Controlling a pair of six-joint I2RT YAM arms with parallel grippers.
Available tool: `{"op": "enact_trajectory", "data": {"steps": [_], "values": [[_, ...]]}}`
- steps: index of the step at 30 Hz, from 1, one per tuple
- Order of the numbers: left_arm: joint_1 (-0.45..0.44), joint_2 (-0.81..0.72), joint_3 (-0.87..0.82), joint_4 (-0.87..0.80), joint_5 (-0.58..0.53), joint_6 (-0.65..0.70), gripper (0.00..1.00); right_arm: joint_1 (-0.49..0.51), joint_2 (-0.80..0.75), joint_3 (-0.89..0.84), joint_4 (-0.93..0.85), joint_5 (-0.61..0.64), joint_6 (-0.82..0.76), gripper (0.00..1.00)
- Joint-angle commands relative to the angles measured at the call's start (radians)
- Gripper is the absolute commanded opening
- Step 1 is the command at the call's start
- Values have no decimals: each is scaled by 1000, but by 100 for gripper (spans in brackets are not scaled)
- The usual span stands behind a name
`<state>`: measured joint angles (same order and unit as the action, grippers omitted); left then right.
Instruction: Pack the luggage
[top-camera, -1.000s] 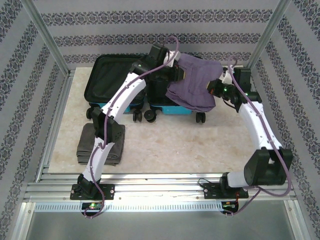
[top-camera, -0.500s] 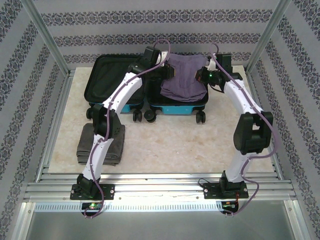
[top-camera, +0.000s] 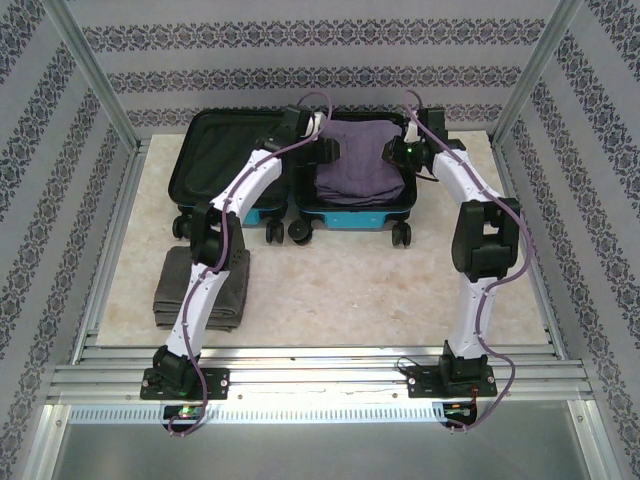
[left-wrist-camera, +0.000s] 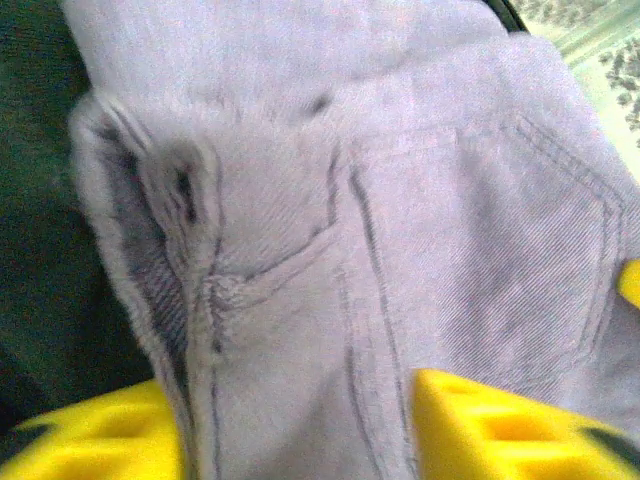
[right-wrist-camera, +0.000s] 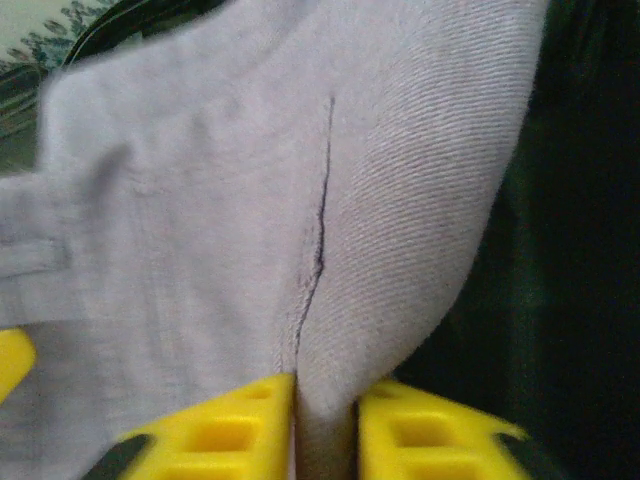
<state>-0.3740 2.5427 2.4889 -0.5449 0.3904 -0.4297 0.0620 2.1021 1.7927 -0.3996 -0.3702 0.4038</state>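
Note:
The luggage, a turquoise suitcase, lies open at the back of the table, black lining up. Folded purple trousers lie flat in its right half. My left gripper is at the trousers' left edge. In the left wrist view its gripper is open, yellow fingers wide apart with the trousers lying loose between them. My right gripper is at the trousers' right edge. In the right wrist view its gripper still pinches a narrow fold of the trousers.
A stack of folded grey clothes lies on the table at the front left, beside the left arm. The suitcase's left half shows bare black lining. Black wheels stick out toward the table's middle. Patterned walls and metal posts close in the sides.
Both arms carried the hanging purple trousers back and down into the suitcase's right half, where they now lie flat. The left jaws have opened and the right jaws have loosened.

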Motion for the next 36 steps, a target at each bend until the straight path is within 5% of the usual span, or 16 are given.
{"op": "enact_trajectory", "data": {"steps": [1, 6, 20, 29, 36], "values": [[24, -8, 67, 36, -40, 0, 63, 7, -3, 51, -5, 49, -34, 44], [28, -52, 66, -35, -113, 38, 66, 7, -51, 35, -13, 67, -47, 54], [26, -256, -138, -85, -126, 32, 66, 36, -95, 26, -16, 39, -47, 55], [26, -574, -595, -22, -247, 36, 67, 84, -132, -66, 30, -6, -9, 54], [26, -905, -1029, -15, -406, 29, 71, 163, -326, -341, 113, 40, -8, 55]]}}
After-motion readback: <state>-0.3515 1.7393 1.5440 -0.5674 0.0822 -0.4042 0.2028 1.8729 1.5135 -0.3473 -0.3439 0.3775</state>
